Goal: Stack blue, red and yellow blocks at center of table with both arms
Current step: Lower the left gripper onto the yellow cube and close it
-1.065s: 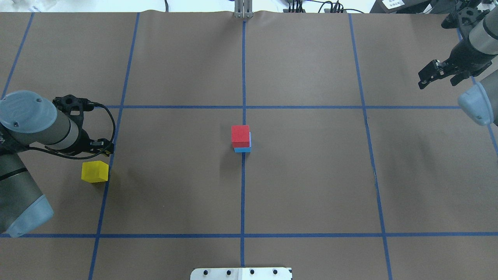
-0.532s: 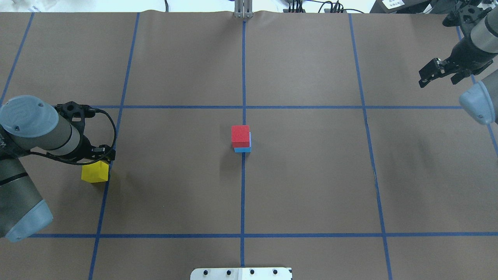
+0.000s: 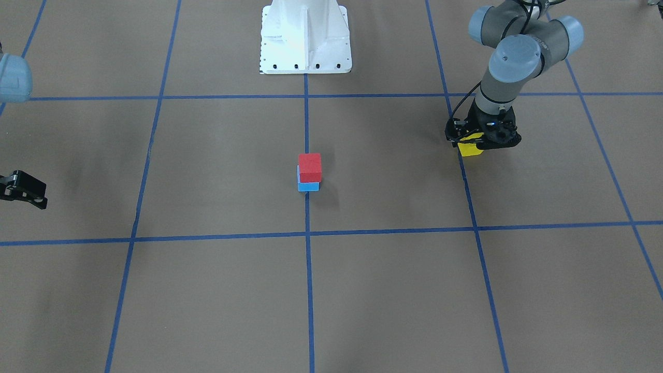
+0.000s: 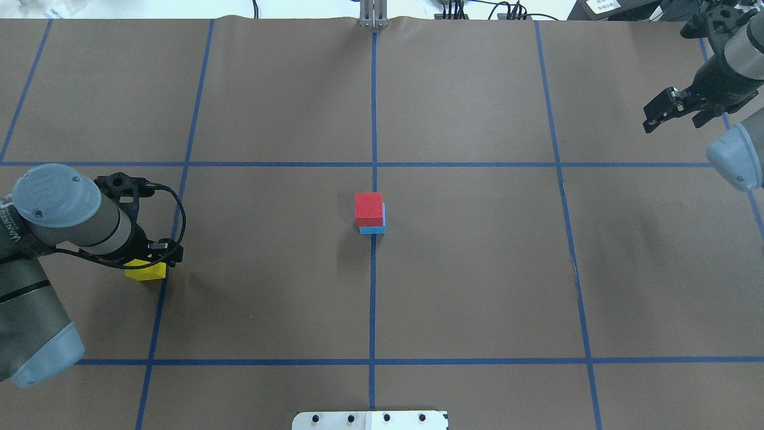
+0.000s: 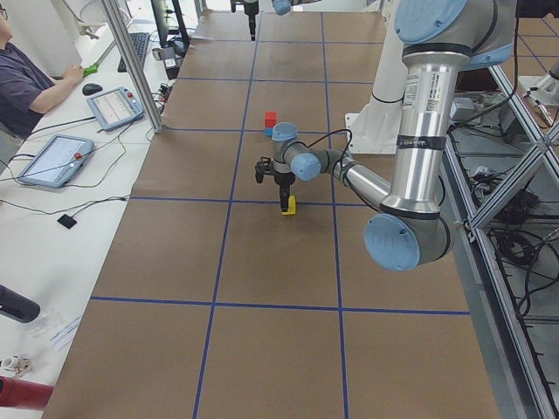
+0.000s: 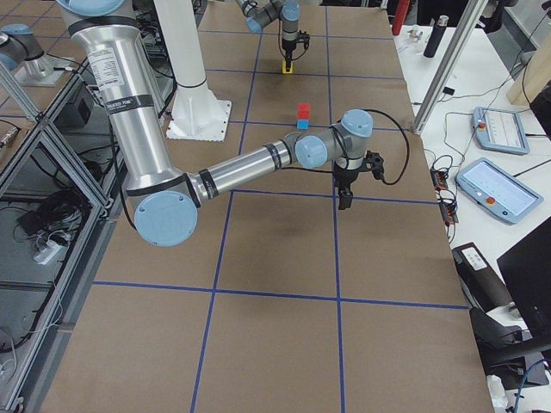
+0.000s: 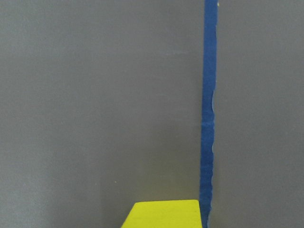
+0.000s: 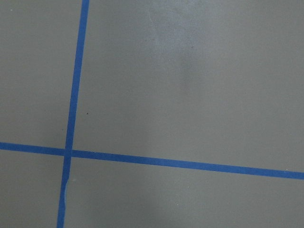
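Left gripper [image 4: 155, 257] hangs directly over the yellow block [image 4: 145, 273], covering its top

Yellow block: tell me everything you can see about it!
The yellow block is a small, plain, matte cube. It sits flat on the brown table, right beside a blue tape line and far from the red block. The left gripper is low over it and hides its top. Whether the fingers are squeezing it cannot be told.
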Tool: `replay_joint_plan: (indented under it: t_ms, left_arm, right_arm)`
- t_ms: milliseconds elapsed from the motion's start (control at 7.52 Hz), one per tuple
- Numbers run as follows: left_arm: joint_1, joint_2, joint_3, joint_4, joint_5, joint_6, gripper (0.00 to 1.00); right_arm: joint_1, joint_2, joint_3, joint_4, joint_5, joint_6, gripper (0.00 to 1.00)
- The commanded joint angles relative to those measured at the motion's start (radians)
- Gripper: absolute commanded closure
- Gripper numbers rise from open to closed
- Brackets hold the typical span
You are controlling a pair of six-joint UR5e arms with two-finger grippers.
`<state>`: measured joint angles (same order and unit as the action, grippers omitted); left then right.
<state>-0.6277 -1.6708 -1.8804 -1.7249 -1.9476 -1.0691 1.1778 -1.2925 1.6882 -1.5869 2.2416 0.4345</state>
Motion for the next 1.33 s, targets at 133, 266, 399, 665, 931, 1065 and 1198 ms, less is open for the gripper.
replay_joint_plan:
  t_ms: [133, 266, 399, 665, 931, 1065, 1198]
  left_arm:
    - [0.011, 0.003, -0.005, 0.001, -0.001, -0.005, 0.10]
    - [0.011, 0.003, -0.005, 0.004, 0.001, -0.005, 0.35]
    - [0.009, 0.005, -0.006, 0.004, 0.005, -0.003, 0.63]
    - [0.005, 0.028, -0.049, 0.013, -0.001, 0.006, 1.00]
    - [-0.038, 0.013, -0.175, 0.138, -0.083, 0.021, 1.00]
    - [-0.075, -0.057, -0.212, 0.239, -0.088, 0.024, 1.00]
    - [-0.113, -0.214, -0.212, 0.412, -0.091, 0.024, 1.00]
  right_arm:
    - [0.002, -0.004, 0.024, -0.004, 0.000, 0.001, 0.00]
    - [0.002, -0.016, 0.046, -0.008, 0.000, 0.004, 0.00]
    - [0.002, -0.017, 0.063, -0.010, 0.001, 0.029, 0.00]
    - [0.002, -0.028, 0.080, -0.012, 0.004, 0.038, 0.00]
    - [0.002, -0.030, 0.079, -0.012, 0.004, 0.038, 0.00]
    - [0.002, -0.031, 0.079, -0.010, 0.004, 0.038, 0.00]
    - [0.002, -0.031, 0.077, -0.012, 0.004, 0.038, 0.00]
